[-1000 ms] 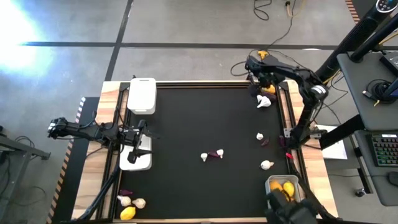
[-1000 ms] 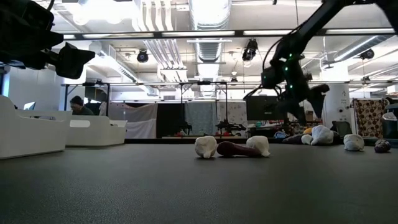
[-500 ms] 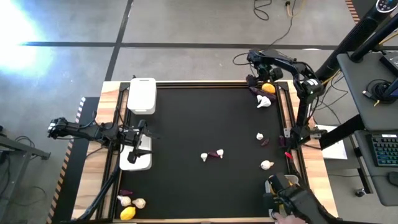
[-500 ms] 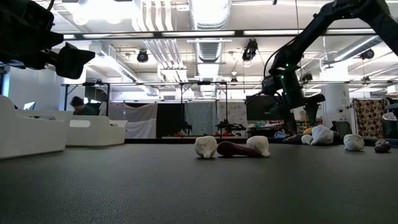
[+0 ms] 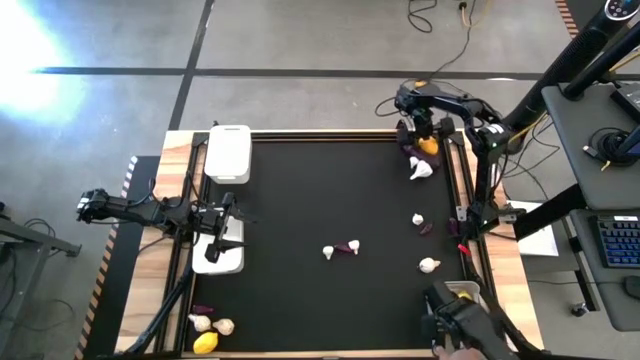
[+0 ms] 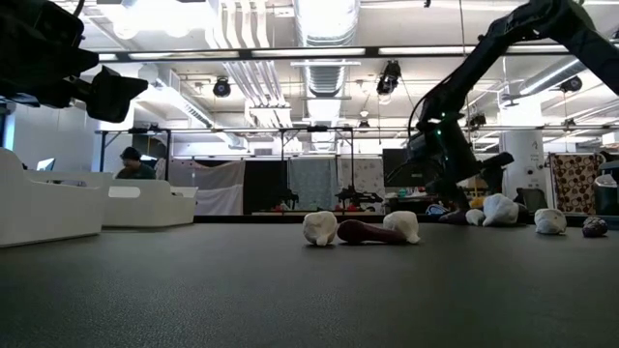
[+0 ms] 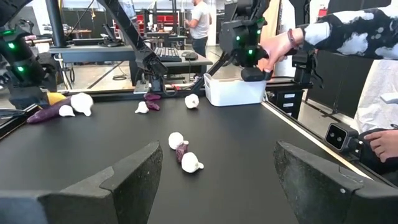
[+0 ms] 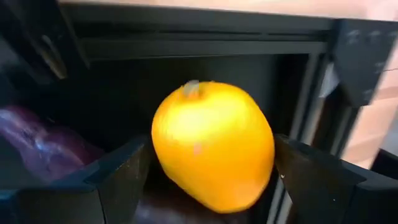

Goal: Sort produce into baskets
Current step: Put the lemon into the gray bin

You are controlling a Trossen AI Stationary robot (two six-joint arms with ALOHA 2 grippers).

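An orange-yellow fruit [image 8: 211,146] lies at the table's far right corner [image 5: 430,146], beside a purple eggplant piece [image 5: 408,150] and a white garlic bulb [image 5: 422,168]. My right gripper [image 8: 211,163] points steeply down over the fruit, open, one finger on either side of it [image 5: 420,133]. My left gripper [image 7: 217,165] waits open and level at the left edge, above a white basket [image 5: 216,256]. A second white basket [image 5: 228,152] stands at the far left. The clear basket [image 5: 462,290] stands at the near right.
Two garlic bulbs and an eggplant piece [image 5: 343,248] lie mid-table, and more produce lies along the right side [image 5: 428,265] and in the near left corner [image 5: 205,342]. A person's sleeved arm [image 5: 475,325] reaches over the clear basket. The table's frame rail [image 5: 458,170] runs close to the fruit.
My right gripper has come down over the orange-yellow fruit at the far right corner and has rolled about its own axis, its fingers staying open. A person's arm has moved in over the clear basket at the near right.
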